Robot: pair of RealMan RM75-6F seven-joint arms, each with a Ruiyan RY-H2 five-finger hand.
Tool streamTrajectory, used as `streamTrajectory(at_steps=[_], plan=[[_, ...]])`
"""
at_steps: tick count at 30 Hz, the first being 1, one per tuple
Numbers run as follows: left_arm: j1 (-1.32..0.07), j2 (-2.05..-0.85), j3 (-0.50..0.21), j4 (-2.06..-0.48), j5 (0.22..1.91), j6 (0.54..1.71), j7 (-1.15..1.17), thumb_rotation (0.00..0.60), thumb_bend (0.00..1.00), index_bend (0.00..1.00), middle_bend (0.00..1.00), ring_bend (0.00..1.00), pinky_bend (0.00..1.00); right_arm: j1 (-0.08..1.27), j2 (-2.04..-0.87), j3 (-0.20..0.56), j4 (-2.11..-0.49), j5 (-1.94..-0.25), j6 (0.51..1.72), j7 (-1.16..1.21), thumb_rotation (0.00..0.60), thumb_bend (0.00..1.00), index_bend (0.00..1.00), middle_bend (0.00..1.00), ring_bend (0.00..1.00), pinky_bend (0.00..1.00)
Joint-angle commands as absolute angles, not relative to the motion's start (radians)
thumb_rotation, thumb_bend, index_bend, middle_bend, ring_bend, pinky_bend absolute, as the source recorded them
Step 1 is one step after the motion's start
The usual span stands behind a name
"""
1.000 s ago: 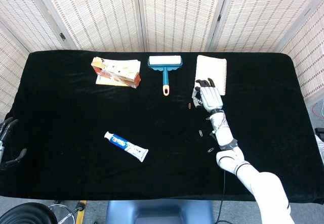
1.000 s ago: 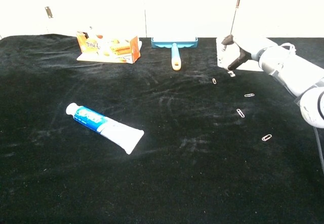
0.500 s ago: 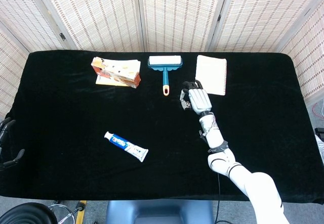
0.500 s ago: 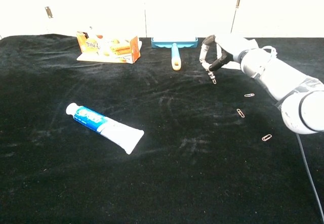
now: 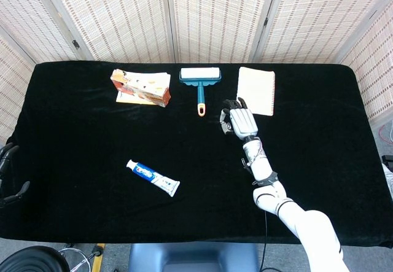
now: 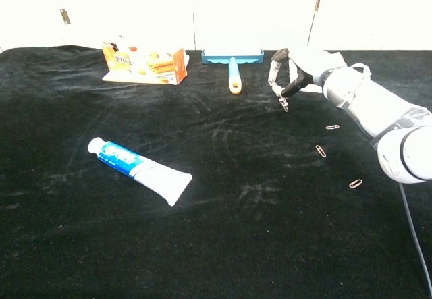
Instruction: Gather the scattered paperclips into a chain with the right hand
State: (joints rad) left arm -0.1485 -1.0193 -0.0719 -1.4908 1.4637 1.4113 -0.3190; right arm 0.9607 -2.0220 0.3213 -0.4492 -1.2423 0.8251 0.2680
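We are looking from near to far across the black table (image 6: pixel 67 245). Closest to us, at about 4 o'clock in the chest view, one paperclip (image 6: pixel 355 183) is lying alone. A bit farther, at 3 o'clock, a second paperclip (image 6: pixel 320 151) is lying, and a third paperclip (image 6: pixel 332 127) is past it. At 9 o'clock the toothpaste tube (image 6: pixel 140 171) is resting, well apart from the clips.

Farther on, at about 1 o'clock, our right hand (image 6: pixel 291 69) is reaching down with its fingers curled. Its fingertips are right at a fourth paperclip (image 6: pixel 285 106), but the clips are too tiny to tell if the hand is really holding one. Our left hand (image 5: pixel 8 172) is waiting off the table edge at 9 o'clock in the head view; its fingers are held open.

At the far edge we are seeing the snack box (image 6: pixel 144 63), the blue lint roller (image 6: pixel 233 63) and the white notepad (image 5: pixel 256 90).

The clips are thin and flat on soft cloth, so the fingers could slide off and flick the clip away. The other three are lying apart, so the chain is barely started.
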Motion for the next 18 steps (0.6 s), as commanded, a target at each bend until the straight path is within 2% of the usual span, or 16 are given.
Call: streamTrajectory(at_steps=[1, 9, 18], plan=[[-0.148, -1.02, -0.072, -1.492, 1.461, 1.411, -0.316, 0.6, 0.41, 0.0, 0.06, 0.07, 0.08, 0.961, -2.025, 0.32, -0.441, -1.242, 0.818, 0.269, 0.6, 0.64, 0.98, 0.19, 0.14, 0.0], [-0.147, -1.021, -0.074, -1.493, 1.458, 1.412, -0.312, 0.6, 0.41, 0.0, 0.06, 0.07, 0.08, 0.958, -2.025, 0.317, -0.434, -1.253, 0.833, 0.291, 0.6, 0.64, 0.98, 0.19, 0.14, 0.0], [-0.144, -1.022, -0.073, -1.497, 1.464, 1.42, -0.301, 0.6, 0.41, 0.0, 0.06, 0.07, 0.08, 0.852, -1.928, 0.281, -0.58, -1.293, 0.983, 0.272, 0.6, 0.64, 0.98, 0.19, 0.13, 0.0]])
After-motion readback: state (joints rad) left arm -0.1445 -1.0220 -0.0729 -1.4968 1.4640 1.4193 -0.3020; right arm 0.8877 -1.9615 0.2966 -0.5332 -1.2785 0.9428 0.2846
